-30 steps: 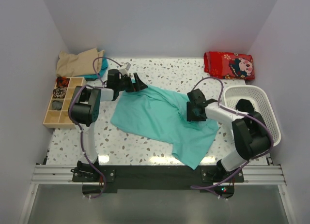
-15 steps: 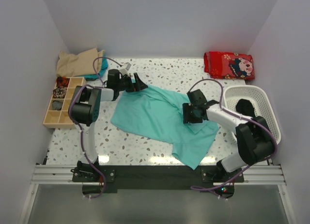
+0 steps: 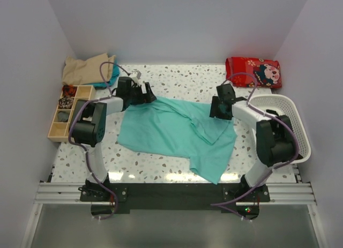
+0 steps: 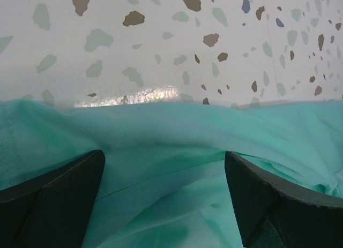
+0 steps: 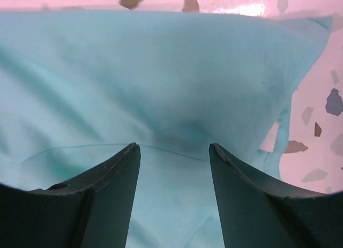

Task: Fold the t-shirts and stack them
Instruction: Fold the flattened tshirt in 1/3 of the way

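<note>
The left fingers point(image 4: 48, 205) stand spread wide, resting on the far left edge of the teal t-shirt point(image 3: 171, 133) with nothing clenched. The right fingers point(image 5: 102, 205) are also parted over the shirt's far right corner, with cloth under them but none pinched between them.

Nearest the arm bases, one end of the shirt trails toward 6 o'clock. Its body lies across the middle of the counter point(image 3: 177, 79), rumpled, with a small flap turned over at about 4 o'clock. The left arm works at 11 o'clock and the right between 2 and 3 o'clock. A white basket point(image 3: 268, 98) sits at 3 o'clock and a wooden organiser point(image 3: 53, 131) at 9 o'clock. At the back, a tan garment point(image 3: 86, 68) is heaped at 10 o'clock and a red printed cloth point(image 3: 253, 71) lies at 2 o'clock.

The job looks to be at an early stage: the shirt is being laid out, no fold is made and no neat stack shows.

Compared with a second ago, the right arm has shifted a little toward the shirt's far right corner, and the cloth lies spread about the same.
</note>
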Robot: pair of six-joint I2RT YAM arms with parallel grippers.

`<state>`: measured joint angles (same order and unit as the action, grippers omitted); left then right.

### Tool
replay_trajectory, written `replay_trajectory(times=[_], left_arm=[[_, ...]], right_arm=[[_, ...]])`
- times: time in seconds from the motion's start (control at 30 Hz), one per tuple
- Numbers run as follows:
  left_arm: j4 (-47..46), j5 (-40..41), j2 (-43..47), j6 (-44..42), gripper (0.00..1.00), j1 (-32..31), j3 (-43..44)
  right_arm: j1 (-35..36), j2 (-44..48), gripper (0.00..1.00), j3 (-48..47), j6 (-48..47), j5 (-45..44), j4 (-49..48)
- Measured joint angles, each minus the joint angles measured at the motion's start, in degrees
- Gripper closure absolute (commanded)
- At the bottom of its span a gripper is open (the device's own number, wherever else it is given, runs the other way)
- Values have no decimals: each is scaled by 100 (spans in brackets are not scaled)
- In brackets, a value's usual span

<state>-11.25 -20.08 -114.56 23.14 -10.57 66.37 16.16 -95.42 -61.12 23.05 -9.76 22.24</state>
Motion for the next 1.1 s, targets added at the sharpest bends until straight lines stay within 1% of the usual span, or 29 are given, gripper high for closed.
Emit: replay_trajectory(times=[0.13,0.23,0.4,0.5,0.57,0.83,1.0,1.1], left_arm=[[428,295,149,-46,0,0,7],[715,459,271,-127,0,0,-26],[1104,800,529,-225,0,2,-201],[1209,1016,603,-289,0,2,-254],[1281,1167,627,-328,0,4,-254],[1646,1526,1005,-455,0,81,-413],[1716,1419,1486,-444,0,109,-529],[1685,1217,1569,-411,0,107,-553]], right_arm=[[-118,-658,42,-24,-42,48,-20],[-83,-868,43,-323,-22,109,-107],[-81,-1499,43,-1086,-59,-68,-79],[-111,-2026,43,-1825,-63,-168,2],[-131,-2251,42,-2138,-81,-181,-26],[-170,-2382,41,-2354,-166,-118,11],[-192,-2422,41,-2409,-173,-94,11],[-205,-2426,41,-2415,-175,-39,9]])
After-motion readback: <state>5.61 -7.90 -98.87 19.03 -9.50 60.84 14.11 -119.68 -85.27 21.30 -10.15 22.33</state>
